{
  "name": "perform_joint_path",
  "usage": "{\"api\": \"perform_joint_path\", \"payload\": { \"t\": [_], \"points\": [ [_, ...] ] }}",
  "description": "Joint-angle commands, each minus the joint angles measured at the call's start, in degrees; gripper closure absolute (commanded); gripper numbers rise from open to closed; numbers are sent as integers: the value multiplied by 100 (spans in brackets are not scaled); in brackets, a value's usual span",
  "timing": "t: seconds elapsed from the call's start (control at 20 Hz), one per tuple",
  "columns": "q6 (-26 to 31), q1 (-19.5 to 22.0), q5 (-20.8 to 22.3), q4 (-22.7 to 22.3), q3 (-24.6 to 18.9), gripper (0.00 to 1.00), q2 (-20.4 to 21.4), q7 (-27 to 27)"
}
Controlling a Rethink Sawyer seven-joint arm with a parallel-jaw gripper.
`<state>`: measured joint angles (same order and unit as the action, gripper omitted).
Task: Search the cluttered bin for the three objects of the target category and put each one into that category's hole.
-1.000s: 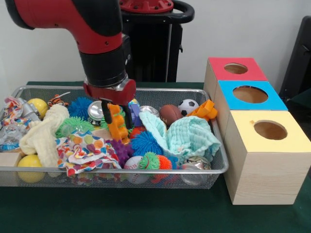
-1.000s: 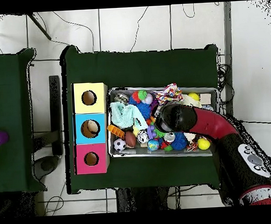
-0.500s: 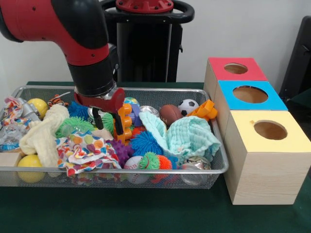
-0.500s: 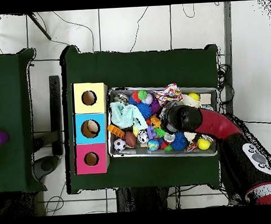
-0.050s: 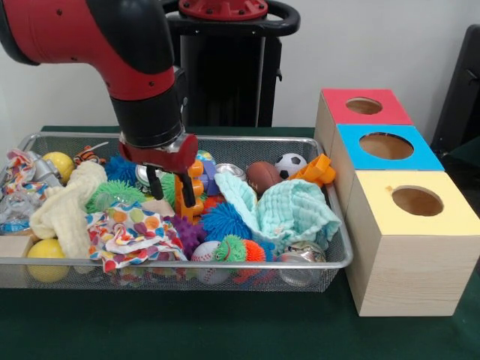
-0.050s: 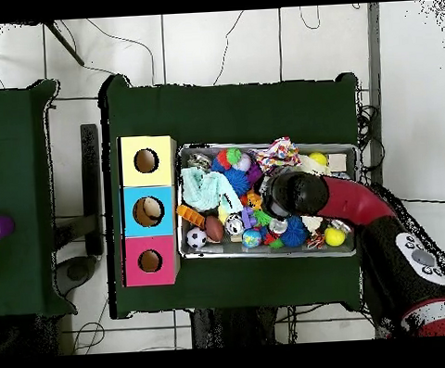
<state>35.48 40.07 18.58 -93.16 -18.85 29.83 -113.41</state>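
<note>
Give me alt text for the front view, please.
A red and black robot arm's claw reaches into a wire mesh bin of toys, beside an orange plastic block toy. Three wooden boxes with round holes stand alongside.

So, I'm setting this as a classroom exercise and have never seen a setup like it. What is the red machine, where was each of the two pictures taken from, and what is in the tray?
The red and black machine is a robot arm ending in a gripper, its two-fingered hand. One picture looks across the table at it; the other looks straight down from above. On the green table sits a wire mesh bin crowded with toys: spiky rubber balls, a small soccer ball, a toy football, cloths including a mint green one, and cans. Beside it stand three wooden boxes with round holes, topped pink, blue and yellow. The gripper's fingers reach down beside an orange knobbly toy; they are open and do not grip it.
</note>
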Motion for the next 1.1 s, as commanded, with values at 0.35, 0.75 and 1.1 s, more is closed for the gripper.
{"api": "perform_joint_path", "payload": {
  "t": [0.35, 0.75, 1.1],
  "points": [
    [1908, -226, 175, 897, -372, 0, 91, 1183],
    [2313, -407, 371, 1789, -466, 0, -574, 1347],
    [2354, -381, 441, 2356, -539, 0, -1029, 1513]
  ]
}}
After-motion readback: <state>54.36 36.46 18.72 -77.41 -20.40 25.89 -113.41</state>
